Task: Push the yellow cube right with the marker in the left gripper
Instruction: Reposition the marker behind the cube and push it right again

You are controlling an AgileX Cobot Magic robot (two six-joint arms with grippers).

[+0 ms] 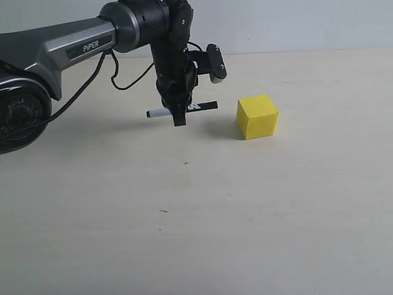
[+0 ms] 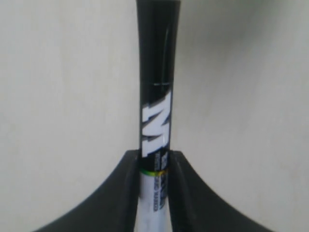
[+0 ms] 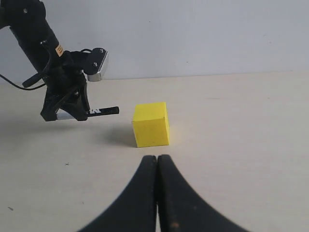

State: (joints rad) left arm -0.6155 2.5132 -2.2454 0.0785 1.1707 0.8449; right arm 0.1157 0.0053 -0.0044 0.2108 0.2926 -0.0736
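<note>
The left gripper [image 1: 178, 117] points down over the table, shut on the marker [image 1: 184, 109], which it holds level just above the surface. The marker's black cap points right toward the yellow cube [image 1: 257, 116], with a gap between the cap tip and the cube. In the left wrist view the marker [image 2: 157, 121] runs out from between the black fingers [image 2: 126, 193]; the cube is out of that view. The right wrist view shows the yellow cube [image 3: 151, 124] ahead of the right gripper [image 3: 157, 157], which is shut with nothing in it, and the marker [image 3: 99, 111] to the cube's left.
The pale beige table [image 1: 202, 215] stretches all around, with a few small dark specks [image 1: 186, 163]. A light wall [image 1: 295, 24] stands behind its far edge. The left arm's cables [image 1: 123, 77] hang above the table at the back left.
</note>
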